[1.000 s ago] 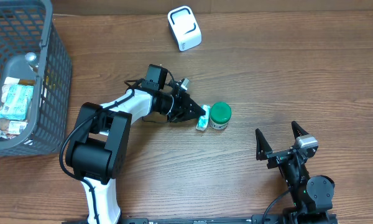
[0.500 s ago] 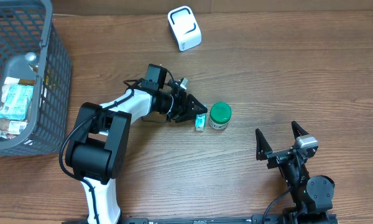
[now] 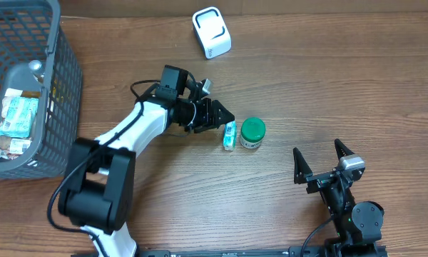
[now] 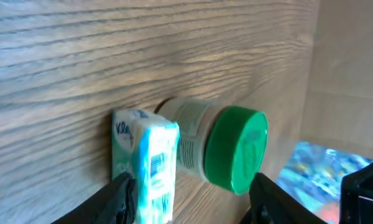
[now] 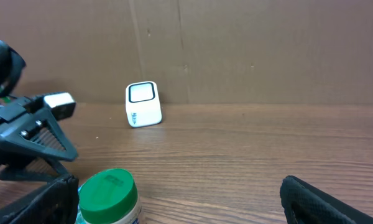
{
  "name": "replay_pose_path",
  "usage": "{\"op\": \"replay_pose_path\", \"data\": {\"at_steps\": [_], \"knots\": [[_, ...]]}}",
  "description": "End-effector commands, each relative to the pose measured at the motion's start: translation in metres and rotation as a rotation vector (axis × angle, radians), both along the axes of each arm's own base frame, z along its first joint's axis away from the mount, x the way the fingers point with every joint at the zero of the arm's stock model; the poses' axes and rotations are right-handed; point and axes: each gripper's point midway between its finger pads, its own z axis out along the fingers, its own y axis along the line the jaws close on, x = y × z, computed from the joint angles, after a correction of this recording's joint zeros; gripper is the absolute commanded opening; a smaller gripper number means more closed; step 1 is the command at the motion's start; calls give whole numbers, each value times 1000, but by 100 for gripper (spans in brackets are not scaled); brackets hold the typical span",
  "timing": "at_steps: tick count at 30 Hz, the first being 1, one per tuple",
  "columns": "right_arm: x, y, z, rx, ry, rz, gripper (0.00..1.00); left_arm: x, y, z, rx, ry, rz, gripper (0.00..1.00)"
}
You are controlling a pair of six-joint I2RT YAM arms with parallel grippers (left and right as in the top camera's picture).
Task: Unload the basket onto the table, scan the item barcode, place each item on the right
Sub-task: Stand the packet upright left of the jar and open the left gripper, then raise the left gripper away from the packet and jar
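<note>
One small blue-white plastic packet (image 3: 230,135) lay close beside green-lidded white jar (image 3: 252,133). Left claw (image 3: 225,118) stood open, empty, just beside jar; right claw (image 3: 317,148) open, well apart. Packet looked light, squashy; pinch narrow sides.

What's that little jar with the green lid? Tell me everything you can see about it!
The jar is small and round, with a white, plastic-looking body, a printed label too blurry to read, and a bright green lid, which is on. It stands upright on the wooden table, near the middle. A small blue-and-white packet sits close by its side, with a small gap between them. Nothing holds it.
</note>
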Motion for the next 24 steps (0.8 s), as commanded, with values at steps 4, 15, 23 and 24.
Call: {"op": "replay_pose_path", "data": {"at_steps": [4, 15, 23, 24], "knots": [[1, -3, -2, -2, -2, -14, 100, 7, 30, 28, 185, -155, 52, 54], [1, -3, -2, -2, -2, -14, 100, -15, 125, 38, 709, -238, 127, 53], [1, -3, -2, -2, -2, -14, 100, -27, 147, 31, 838, -208, 98, 100], [1, -3, -2, -2, -2, -14, 100, -27, 147, 31, 838, -209, 96, 100]]}}
